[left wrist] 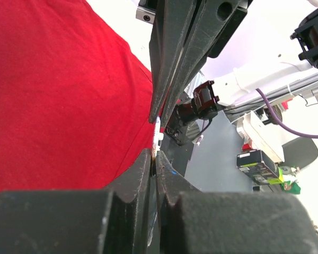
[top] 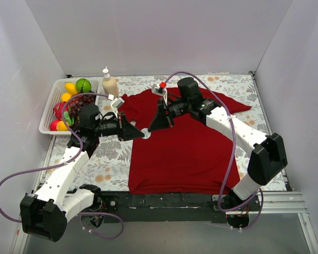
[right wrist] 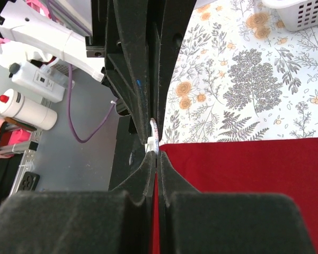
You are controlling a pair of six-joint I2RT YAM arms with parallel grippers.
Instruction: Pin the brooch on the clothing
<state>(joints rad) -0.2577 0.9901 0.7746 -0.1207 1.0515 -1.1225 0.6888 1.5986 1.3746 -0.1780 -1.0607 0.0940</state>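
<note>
We are pinching the tiny silvery brooch (top: pixel 146 133) by its rim, left gripper (top: pixel 140 132) and right gripper (top: pixel 153 127) both clamped on it tip to tip at the dark red T-shirt's (top: pixel 185 153) limp edge, judging it light, stiff and slippery.

The right pincer (right wrist: pixel 156 157) is gripping the white brooch (right wrist: pixel 154 135) at the edge of the red shirt (right wrist: pixel 244 185), meeting the left pincer (right wrist: pixel 151 117).

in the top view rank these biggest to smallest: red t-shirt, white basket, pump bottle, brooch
1. red T-shirt, by far the largest
2. white basket
3. pump bottle
4. brooch, just a tiny pale speck at the shirt's left edge
</note>
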